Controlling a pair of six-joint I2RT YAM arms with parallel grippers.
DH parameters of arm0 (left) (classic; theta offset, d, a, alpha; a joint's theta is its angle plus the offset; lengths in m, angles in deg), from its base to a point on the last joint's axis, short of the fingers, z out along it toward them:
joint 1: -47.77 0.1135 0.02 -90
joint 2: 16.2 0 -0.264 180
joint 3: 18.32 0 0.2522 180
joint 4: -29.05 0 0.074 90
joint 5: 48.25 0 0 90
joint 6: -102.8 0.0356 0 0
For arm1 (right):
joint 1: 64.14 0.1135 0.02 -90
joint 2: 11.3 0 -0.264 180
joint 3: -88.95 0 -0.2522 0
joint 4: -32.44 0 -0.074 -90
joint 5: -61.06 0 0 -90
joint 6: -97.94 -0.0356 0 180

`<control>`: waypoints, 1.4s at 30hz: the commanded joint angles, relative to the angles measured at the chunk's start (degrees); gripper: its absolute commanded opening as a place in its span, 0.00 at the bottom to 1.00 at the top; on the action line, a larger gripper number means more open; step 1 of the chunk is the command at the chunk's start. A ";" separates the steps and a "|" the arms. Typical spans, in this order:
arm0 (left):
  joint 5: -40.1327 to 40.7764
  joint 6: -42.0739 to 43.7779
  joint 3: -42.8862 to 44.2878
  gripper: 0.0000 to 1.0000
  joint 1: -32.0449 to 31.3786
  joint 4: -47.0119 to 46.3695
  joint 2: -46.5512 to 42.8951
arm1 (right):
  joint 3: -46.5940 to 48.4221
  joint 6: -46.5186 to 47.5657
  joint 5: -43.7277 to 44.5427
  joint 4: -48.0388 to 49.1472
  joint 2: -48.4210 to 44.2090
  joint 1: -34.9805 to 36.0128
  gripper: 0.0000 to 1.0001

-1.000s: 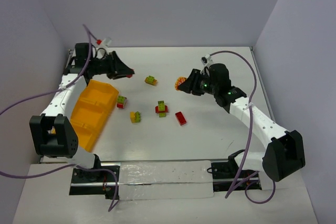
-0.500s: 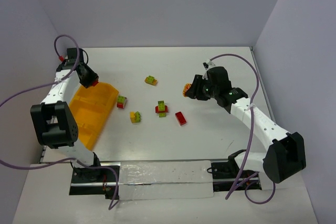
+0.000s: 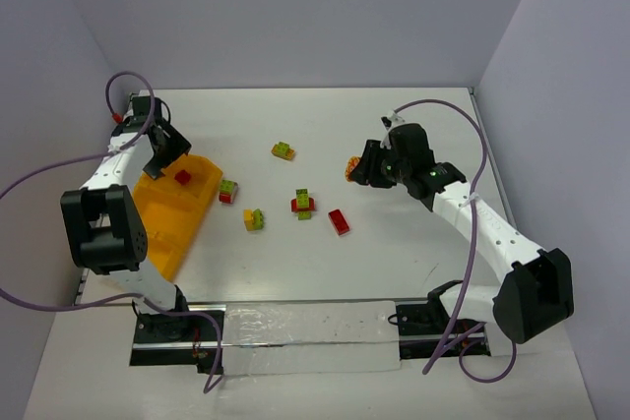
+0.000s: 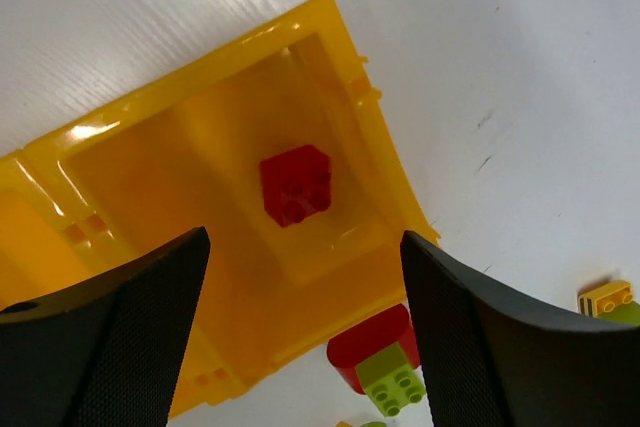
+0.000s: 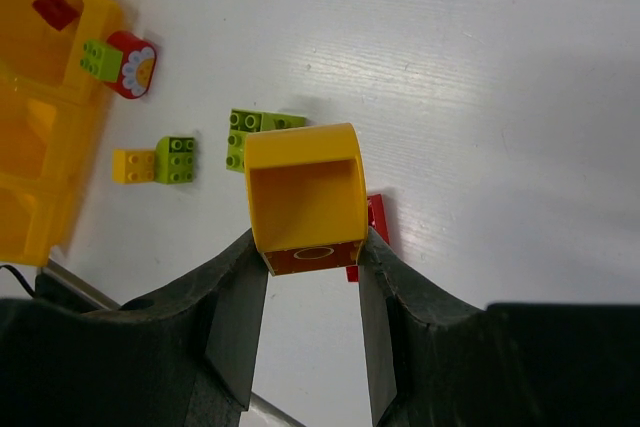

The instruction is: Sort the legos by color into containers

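Progress: red brick [image 4: 295, 184] just landed in the end compartment of the tray [image 4: 130, 177], upper left of the overhead view, with the left gripper [image 4: 300, 247] spread empty above it; meanwhile the right gripper [image 5: 305, 267] is clamped on a yellow-red clump [image 5: 303, 192], centre-right.

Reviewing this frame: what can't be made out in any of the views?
Top external: the left arm covers the near left corner of the tray, so bricks there would go unseen.
Right wrist: the yellow-and-red brick held in the right gripper hides most of the red brick behind it.
Left wrist: a yellow-and-green clump is cut off by the right edge.
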 commanded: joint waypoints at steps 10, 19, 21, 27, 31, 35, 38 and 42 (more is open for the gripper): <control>-22.51 16.33 0.46 0.82 -10.69 -0.99 -10.77 | 5.71 2.21 -3.79 0.63 1.52 -0.06 0.00; -65.07 21.32 1.44 0.82 -19.83 -9.58 -9.62 | 4.40 0.93 -29.52 11.44 0.96 0.05 0.00; -70.72 20.82 1.55 0.83 -20.96 -12.43 -9.40 | 4.11 0.14 -34.09 13.09 1.05 0.04 0.00; -80.97 19.07 2.09 0.86 -22.91 -16.47 -9.32 | 4.65 -1.68 -46.30 18.23 2.81 0.23 0.00; -84.61 16.13 1.99 0.88 -24.40 -21.27 -9.46 | 6.13 -0.48 -49.78 16.56 4.21 1.06 0.00; -85.43 13.26 1.65 0.88 -25.77 -25.48 -9.56 | 6.64 0.11 -50.22 15.71 4.91 1.72 0.00; -85.38 12.21 2.08 0.88 -27.29 -26.93 -9.06 | 6.83 -0.15 -50.24 15.99 5.21 2.41 0.00; -84.03 14.11 3.72 0.86 -29.48 -24.33 -7.42 | 7.52 -0.03 -50.20 15.77 5.52 3.20 0.00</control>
